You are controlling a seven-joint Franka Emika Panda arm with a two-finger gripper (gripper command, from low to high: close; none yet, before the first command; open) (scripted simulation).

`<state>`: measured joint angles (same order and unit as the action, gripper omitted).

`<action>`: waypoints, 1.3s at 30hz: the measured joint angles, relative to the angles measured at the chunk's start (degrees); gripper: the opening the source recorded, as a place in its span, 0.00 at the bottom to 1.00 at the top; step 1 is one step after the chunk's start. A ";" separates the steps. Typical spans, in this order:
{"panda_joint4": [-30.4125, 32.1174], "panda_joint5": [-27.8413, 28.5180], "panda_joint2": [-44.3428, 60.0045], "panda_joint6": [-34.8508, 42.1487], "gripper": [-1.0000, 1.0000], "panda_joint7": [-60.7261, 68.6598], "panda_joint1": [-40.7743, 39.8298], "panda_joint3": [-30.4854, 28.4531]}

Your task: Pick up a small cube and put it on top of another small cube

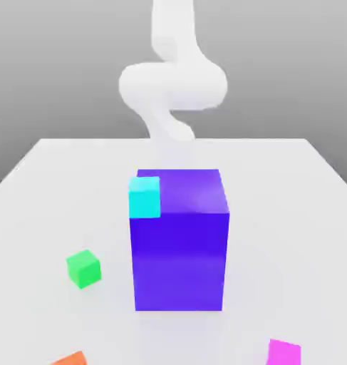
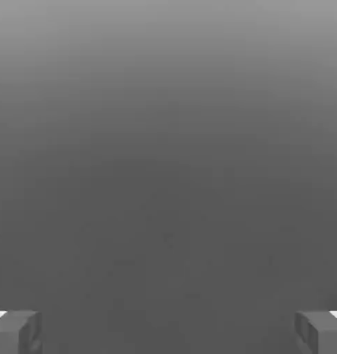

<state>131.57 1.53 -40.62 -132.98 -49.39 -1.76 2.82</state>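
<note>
Exterior view: one white table [image 1: 33,185], one white arm [image 1: 172,82], one big blue-purple block [image 1: 179,242], and four small cubes, one each of cyan, green, magenta and orange.

Taking the block as landmark, the table spreads out on every side of it. The arm rises behind the block, its thick links bending in an S-shape above the table's far edge. Seen from the hand view, the gripper [image 2: 168,332] has its two grey fingers [image 2: 15,332] spread far apart at opposite edges of the frame, with nothing between them.

The block stands upright near the table's middle. The cyan cube [image 1: 144,197] overlaps the block's upper corner on the exterior view's left; whether it touches the block cannot be told. The green cube [image 1: 83,268], plain and bright, sits on the table apart from the block, toward the exterior view's left. The magenta cube [image 1: 283,353], plain and about the green one's size, lies nearer the camera than the block, toward the exterior view's right, at the frame's lower edge. The orange cube [image 1: 73,358] lies at that same edge, toward the left, cut off.
</note>
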 joint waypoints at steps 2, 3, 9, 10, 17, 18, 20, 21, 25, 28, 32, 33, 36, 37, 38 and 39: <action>-0.18 1.39 4.39 -1.02 0.50 -3.08 -1.43 2.38; -0.26 2.12 6.50 -1.51 0.50 -4.60 -2.06 3.49; -0.77 7.03 18.98 -4.38 0.50 -14.01 -5.12 9.54; -0.86 7.96 21.07 -4.83 0.50 -15.66 -5.43 10.36; -1.50 14.21 35.74 -8.03 0.50 -26.98 -5.73 14.24; -1.58 14.94 37.80 -8.51 0.50 -28.47 -5.46 14.48; -1.73 16.11 41.86 -9.52 0.50 -31.28 -4.63 14.72; -1.79 16.53 43.85 -10.06 0.50 -32.57 -4.23 14.76; -1.97 17.06 51.50 -12.47 0.50 -36.93 -2.66 14.92; -2.02 16.25 56.89 -14.47 0.50 -39.38 -1.62 15.47; -2.28 14.75 63.87 -17.92 0.50 -41.85 -0.21 16.02; -2.71 15.49 65.91 -19.33 0.50 -42.64 0.47 15.29; -4.10 18.30 71.78 -23.58 0.00 -44.91 2.91 12.33; -4.10 18.30 71.78 -23.58 0.00 -44.91 2.91 12.33; -4.10 18.30 71.79 -23.60 0.00 -44.91 2.91 12.33; -4.10 18.30 71.79 -23.63 0.00 -44.91 2.91 12.33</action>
<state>127.47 19.83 31.16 -156.61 -94.30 1.15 15.16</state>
